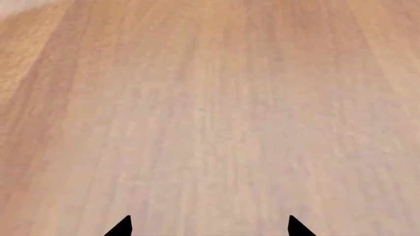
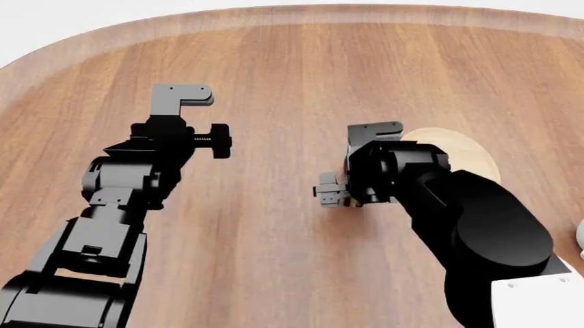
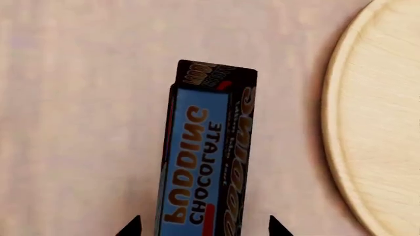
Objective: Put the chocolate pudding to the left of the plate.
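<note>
Reading the carton through my right wrist camera, I made out "CHOCOLATE" in dark letters and "PUDDING" in orange on the light blue face of the chocolate pudding (image 3: 206, 157), with more orange lettering down its dark brown side, too skewed to read. The carton lay between the two black fingertips (image 3: 133, 225) of my right gripper (image 3: 204, 227); the tips stood just clear of its sides, so I could not tell whether the jaws were pressing it. The pudding sat on the wooden table (image 2: 292, 75), close beside the rim of the plate (image 3: 380, 128) but apart from it, on the plate's left as seen from my head camera, where my right arm hid the carton. My left gripper (image 1: 208, 227) hung over bare wood, fingertips set wide and holding nothing.
</note>
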Available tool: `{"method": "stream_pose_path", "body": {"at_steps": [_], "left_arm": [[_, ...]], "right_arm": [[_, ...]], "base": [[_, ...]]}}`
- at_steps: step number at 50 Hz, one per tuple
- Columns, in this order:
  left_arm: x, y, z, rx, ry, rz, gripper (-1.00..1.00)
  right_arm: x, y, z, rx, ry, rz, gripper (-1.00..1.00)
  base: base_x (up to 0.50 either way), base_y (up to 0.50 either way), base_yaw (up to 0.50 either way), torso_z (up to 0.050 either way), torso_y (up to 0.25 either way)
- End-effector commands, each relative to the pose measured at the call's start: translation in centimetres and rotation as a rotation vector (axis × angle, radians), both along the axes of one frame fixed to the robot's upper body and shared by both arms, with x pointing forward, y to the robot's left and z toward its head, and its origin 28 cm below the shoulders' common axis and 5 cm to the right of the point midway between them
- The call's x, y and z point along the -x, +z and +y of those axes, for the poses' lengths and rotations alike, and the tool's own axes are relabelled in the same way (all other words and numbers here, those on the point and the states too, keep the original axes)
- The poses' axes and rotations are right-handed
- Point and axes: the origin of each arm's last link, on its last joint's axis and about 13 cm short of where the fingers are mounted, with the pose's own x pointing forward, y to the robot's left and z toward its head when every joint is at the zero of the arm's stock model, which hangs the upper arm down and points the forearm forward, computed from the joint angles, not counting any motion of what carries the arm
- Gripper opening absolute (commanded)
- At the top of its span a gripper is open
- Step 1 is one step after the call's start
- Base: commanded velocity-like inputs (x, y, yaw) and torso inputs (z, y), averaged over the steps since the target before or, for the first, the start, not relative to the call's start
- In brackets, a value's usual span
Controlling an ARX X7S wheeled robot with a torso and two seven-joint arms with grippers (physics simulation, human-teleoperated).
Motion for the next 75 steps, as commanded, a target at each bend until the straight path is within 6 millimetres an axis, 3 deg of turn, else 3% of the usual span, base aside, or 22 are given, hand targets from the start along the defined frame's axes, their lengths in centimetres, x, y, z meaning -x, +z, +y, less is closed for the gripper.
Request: {"method": "stream_pose_path", "body": {"at_steps": [1, 17, 24, 44, 62, 75], "left_arm": [[0.1, 0.0, 0.0, 0.001, 0.000, -0.002, 1.00], [1.6, 1.1, -0.1, 0.030, -0.035, -0.047, 1.00], [4.1, 1.8, -0.2, 0.047, -0.071, -0.109, 1.00], [14.2, 1.2, -0.1, 0.068, -0.135, -0.359, 1.00], [21.0, -2.5, -0.3, 0.055, -0.143, -0.477, 1.00], [25.3, -4.8, -0.2, 0.029, -0.110, -0.573, 1.00]], "right_arm": [[-0.1, 0.3, 0.0, -0.004, -0.005, -0.011, 1.00], [-1.0, 2.2, 0.1, -0.015, -0.015, -0.138, 1.00], [-1.3, 2.8, 0.4, -0.028, 0.022, -0.222, 1.00], [9.5, 1.3, -2.7, -0.128, 0.099, -0.521, 1.00], [17.1, -3.2, -5.1, -0.162, 0.075, -0.719, 1.00], [22.3, -5.8, -5.5, -0.166, 0.103, -0.869, 1.00]], "base": [[0.00, 0.00, 0.00, 0.000, 0.000], [0.00, 0.00, 0.00, -0.001, 0.132], [0.00, 0.00, 0.00, -0.004, 0.250], [0.00, 0.00, 0.00, -0.004, 0.250], [0.00, 0.00, 0.00, -0.004, 0.250], [0.00, 0.00, 0.00, -0.004, 0.250]]}}
